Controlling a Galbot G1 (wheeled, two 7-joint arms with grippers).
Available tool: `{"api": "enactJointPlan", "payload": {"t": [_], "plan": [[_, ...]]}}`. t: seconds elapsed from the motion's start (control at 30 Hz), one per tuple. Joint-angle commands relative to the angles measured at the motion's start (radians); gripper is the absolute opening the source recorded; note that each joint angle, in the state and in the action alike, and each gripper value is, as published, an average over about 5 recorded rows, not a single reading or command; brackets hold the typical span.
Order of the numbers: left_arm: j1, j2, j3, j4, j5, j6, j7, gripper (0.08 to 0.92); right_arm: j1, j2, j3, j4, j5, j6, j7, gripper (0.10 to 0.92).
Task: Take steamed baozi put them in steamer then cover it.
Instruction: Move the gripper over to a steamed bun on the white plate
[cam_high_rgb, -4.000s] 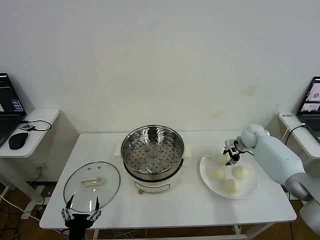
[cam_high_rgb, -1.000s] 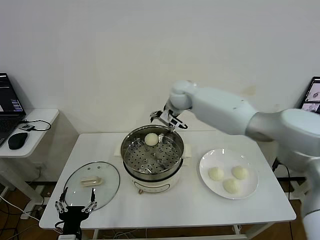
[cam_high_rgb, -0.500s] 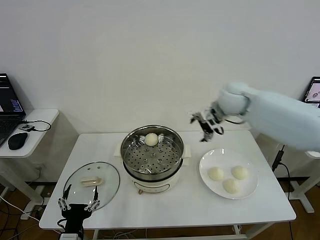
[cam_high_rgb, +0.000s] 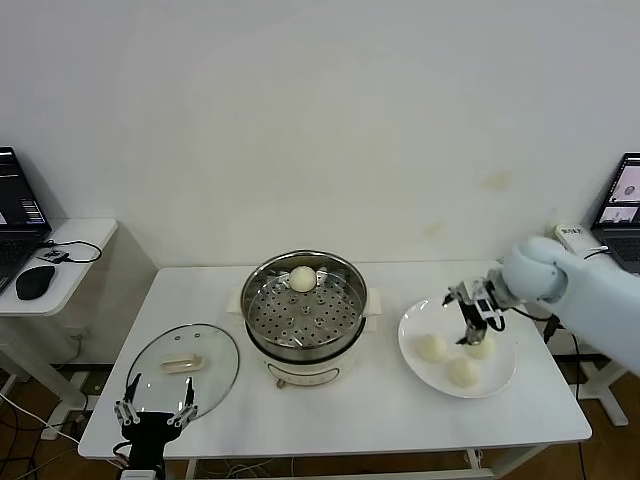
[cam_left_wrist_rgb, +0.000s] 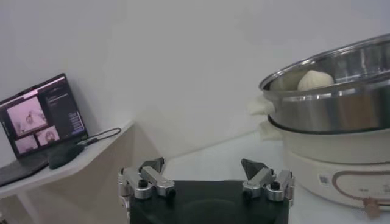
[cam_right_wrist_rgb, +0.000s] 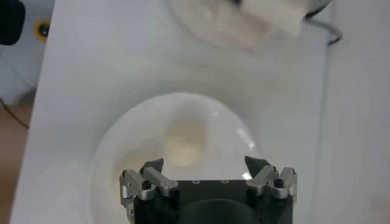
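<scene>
The white table (cam_high_rgb: 330, 420) has bare surface along its near edge and in the strip between steamer and plate; its front left corner is taken by the lid, its right end by the plate. Side desks with laptops stand off both ends, well apart from the work.

The steamer (cam_high_rgb: 305, 305) sits mid-table: a round, shiny stainless-steel pot on a white base, with a perforated metal tray inside. It is uncovered. One steamed baozi (cam_high_rgb: 302, 279), smooth, round and cream-white, rests on the tray at the far side, close to the rim; the left wrist view shows its top (cam_left_wrist_rgb: 315, 80) just above the steel edge.

The glass lid (cam_high_rgb: 184, 364), round and flat with a cream handle at its middle, lies on the table to the robot's left of the steamer, apart from it.

The white plate (cam_high_rgb: 415, 362), flat and round, lies to the robot's right of the steamer and carries three more buns (cam_high_rgb: 431, 347), close together.

The right gripper (cam_high_rgb: 472, 315) hangs over the far part of the plate, jaws spread wide and holding nothing. In the right wrist view the open fingers (cam_right_wrist_rgb: 148, 178) frame a pale bun (cam_right_wrist_rgb: 186, 141) on the plate; it lies between and beyond the fingertips, seemingly not touched, though the blur there makes this uncertain.

The left gripper (cam_high_rgb: 153, 415) waits at the table's near left edge, just before the lid, jaws wide and empty.
</scene>
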Motion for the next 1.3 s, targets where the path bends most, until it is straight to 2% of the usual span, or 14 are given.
{"api": "enactJointPlan", "payload": {"t": [0.03, 0.3, 0.87, 1.17, 1.3], "plan": [[0.006, -0.003, -0.008, 0.006, 0.001, -0.001, -0.001, 0.823, -0.116, 0.063, 0.064, -0.102, -0.067, 0.008, -0.001, 0.823], [0.005, -0.006, -0.015, 0.019, 0.001, -0.002, -0.002, 0.823, -0.116, 0.164, 0.065, -0.166, -0.064, 0.011, 0.014, 0.823], [-0.011, -0.01, -0.01, 0.037, 0.001, -0.004, -0.002, 0.823, -0.134, 0.225, 0.064, -0.22, -0.097, -0.012, 0.051, 0.813], [-0.012, -0.012, -0.01, 0.04, 0.0, -0.004, -0.002, 0.823, -0.136, 0.229, 0.063, -0.228, -0.105, -0.021, 0.047, 0.747], [-0.014, -0.013, -0.009, 0.039, 0.0, -0.004, -0.002, 0.823, -0.134, 0.229, 0.067, -0.233, -0.106, -0.019, 0.042, 0.684]]}}
